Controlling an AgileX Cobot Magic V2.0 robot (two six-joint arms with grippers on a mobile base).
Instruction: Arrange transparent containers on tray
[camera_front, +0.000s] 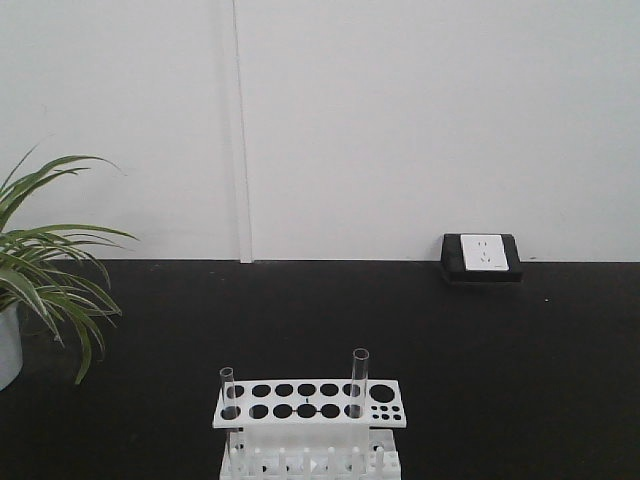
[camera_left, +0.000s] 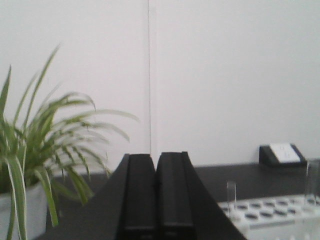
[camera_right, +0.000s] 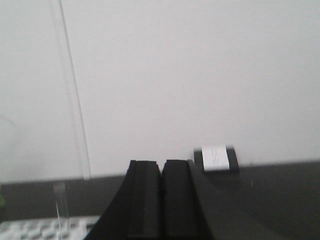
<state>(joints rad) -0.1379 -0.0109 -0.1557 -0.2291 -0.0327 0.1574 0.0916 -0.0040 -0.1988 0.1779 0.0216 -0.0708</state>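
Observation:
Two clear glass test tubes stand upright in a white perforated rack (camera_front: 309, 403) at the bottom centre of the front view: one tube (camera_front: 228, 392) at the rack's left end, the other (camera_front: 359, 383) right of middle. The left wrist view shows the rack (camera_left: 270, 210) low on the right with a tube (camera_left: 231, 196) in it, well right of my left gripper (camera_left: 157, 156), whose black fingers are pressed together, holding nothing. My right gripper (camera_right: 160, 162) is shut and empty too, with a tube (camera_right: 60, 207) to its left. The yellow tray is out of view.
A potted green plant (camera_front: 45, 280) stands at the table's left edge, and appears again as the plant (camera_left: 35, 160) left of the left gripper. A black block with a white socket face (camera_front: 482, 256) sits against the white wall at the back right. The table top is black.

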